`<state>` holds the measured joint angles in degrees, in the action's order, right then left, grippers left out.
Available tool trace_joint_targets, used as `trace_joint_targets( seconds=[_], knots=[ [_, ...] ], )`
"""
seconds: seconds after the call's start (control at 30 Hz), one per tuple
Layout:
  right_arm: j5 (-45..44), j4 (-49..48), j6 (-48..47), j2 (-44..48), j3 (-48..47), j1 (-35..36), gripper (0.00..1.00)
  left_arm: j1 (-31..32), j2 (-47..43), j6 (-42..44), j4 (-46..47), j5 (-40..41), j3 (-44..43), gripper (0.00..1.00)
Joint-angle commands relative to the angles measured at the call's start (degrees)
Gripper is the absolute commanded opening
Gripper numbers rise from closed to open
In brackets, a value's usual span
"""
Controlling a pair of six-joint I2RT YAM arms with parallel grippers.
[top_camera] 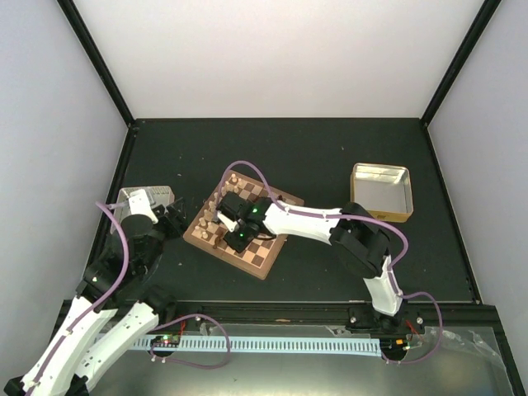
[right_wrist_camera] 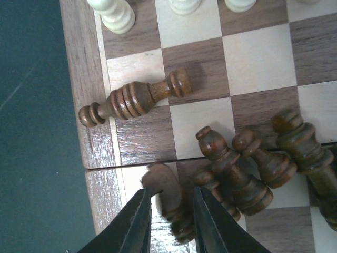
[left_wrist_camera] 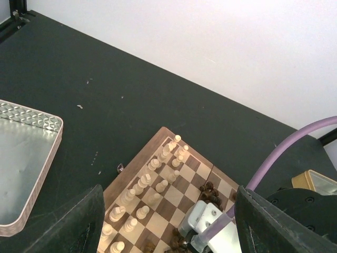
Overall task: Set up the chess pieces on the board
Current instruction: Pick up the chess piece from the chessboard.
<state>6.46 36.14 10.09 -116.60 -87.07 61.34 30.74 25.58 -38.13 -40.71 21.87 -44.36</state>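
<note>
Right wrist view: the right gripper [right_wrist_camera: 169, 197] has its jaws closed narrowly on a dark chessman [right_wrist_camera: 166, 206] at the edge of the board [right_wrist_camera: 97, 142], near a toppled dark piece [right_wrist_camera: 131, 100] and a heap of dark pieces [right_wrist_camera: 253, 168]. In the left wrist view, the left gripper [left_wrist_camera: 168, 232] is wide open and empty over the board, which lies skewed mid-table. Two rows of cream pieces [left_wrist_camera: 152, 179] stand along one side of it.

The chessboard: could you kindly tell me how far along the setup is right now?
Done: the cream pieces stand in two rows along one edge of the board. In hand: the fingers of the right gripper straddle one dark piece at the board's rim; whether they grip it is unclear. Left: the other dark pieces sit clustered, and a toppled dark piece lies on its side.
</note>
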Motion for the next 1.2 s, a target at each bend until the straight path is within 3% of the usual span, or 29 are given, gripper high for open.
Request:
trace_joint_targets(
  seconds=[0.0, 0.53, 0.7, 0.8, 1.0, 1.17],
  knots=[
    [0.0, -0.4, -1.3, -1.0, -0.8, 0.4, 0.25, -0.4, 0.6, 0.2, 0.9, 1.5, 0.1, 0.69],
    [-3.6, 3.1, -3.1, -0.2, 2.3, 1.6, 0.32, -0.5, 0.7, -0.4, 1.2, 1.8, 0.8, 0.69],
    [-4.8, 1.7, -1.9, 0.2, 4.5, 1.7, 0.25, -0.5, 0.8, -0.5, 1.4, 1.2, 1.2, 0.69],
    [-5.4, 0.4, -1.1, 0.8, 5.5, 1.7, 0.15, -0.4, 1.0, -0.6, 1.5, 0.6, 1.4, 0.70],
    [-6.0, -10.3, -0.8, 9.5, 14.2, 1.7, 0.09, -0.4, 1.2, -1.3, 3.3, -3.3, 2.7, 0.72],
    [-6.3, -26.3, -0.7, 22.7, 26.4, 1.6, 0.09, -0.5, 2.6, 0.4, 10.2, -16.0, 5.7, 0.78]
  ],
)
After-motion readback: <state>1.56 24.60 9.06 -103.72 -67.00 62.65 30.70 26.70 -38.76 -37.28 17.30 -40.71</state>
